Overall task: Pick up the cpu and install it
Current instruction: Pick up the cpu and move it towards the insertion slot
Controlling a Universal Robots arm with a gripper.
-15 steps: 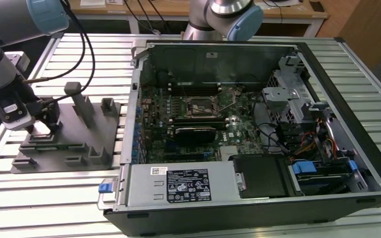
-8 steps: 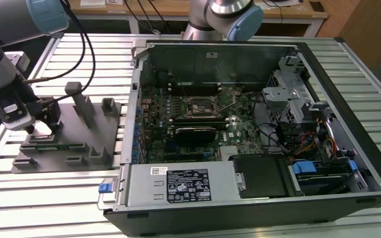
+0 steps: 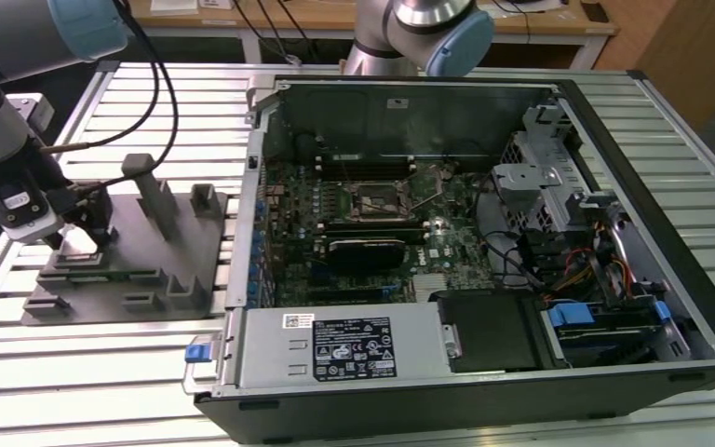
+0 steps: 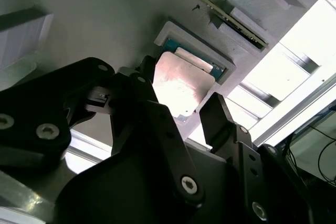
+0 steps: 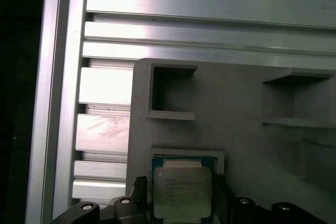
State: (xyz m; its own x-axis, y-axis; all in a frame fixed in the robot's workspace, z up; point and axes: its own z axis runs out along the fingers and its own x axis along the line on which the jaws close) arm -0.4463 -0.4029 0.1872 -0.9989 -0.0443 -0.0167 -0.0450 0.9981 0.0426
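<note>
Cpu: the cpu (image 5: 181, 192) lies flat in a shallow pocket at the edge of the grey tray (image 5: 236, 103), silver top up, with a green border showing around it.
Jaws: the gripper (image 4: 178, 93) is right down over the chip. Its fingers (image 4: 220, 119) are spread, one on each side, released and holding nothing. Whether either already touches an edge, I cannot tell.
Tray: it rests on the slatted table (image 3: 85, 391) at the exterior view's left, just beside the open computer case (image 3: 457, 410).
Socket: the socket (image 3: 376, 196) sits on the board deep in the case, well apart from the tray.
Risk, closing: if the fingers are off-centre, one would land first and shove the chip against the pocket wall, cocking it up on one side.
Risk, pocket: the raised rim is tight to the chip, so a fingertip could catch the rim instead of the chip's edge.
Risk, grip: thin edges give little to hold. A tilted or weak pinch could drop the chip, or bring it to the socket crooked and damage the contacts.
</note>
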